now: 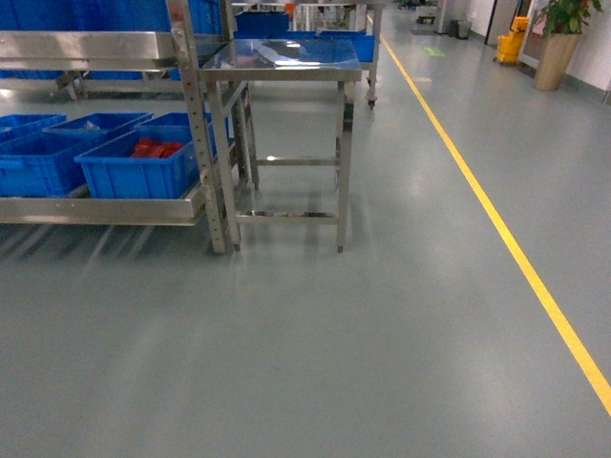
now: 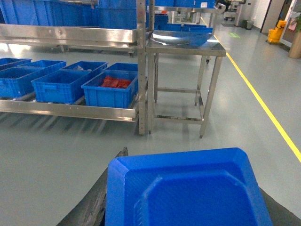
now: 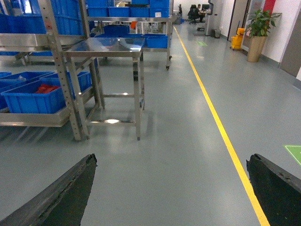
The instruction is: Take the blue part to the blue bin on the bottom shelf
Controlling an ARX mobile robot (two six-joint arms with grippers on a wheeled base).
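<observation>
Left end effector (image 2: 186, 200) looks clamped on your blue part (image 2: 188, 183), right end effector (image 3: 171, 162) gapes wide and empty, and the blue bins (image 2: 110, 94) on the bottom shelf (image 2: 70, 111) lie well ahead to your left, nearer the loaded arm.

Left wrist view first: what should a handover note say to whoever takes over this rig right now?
Left gripper: shut on the blue part, which fills the foreground of its wrist view.
Right gripper: open, nothing between its fingers.
The blue bins sit in a row on the bottom shelf, ahead and to the left, beside the steel table; the nearest bin holds red pieces.
Done: part picked.
Left: close the floor gap to the shelf, reach over a bin, release. Neither arm shows in the head view.
</observation>
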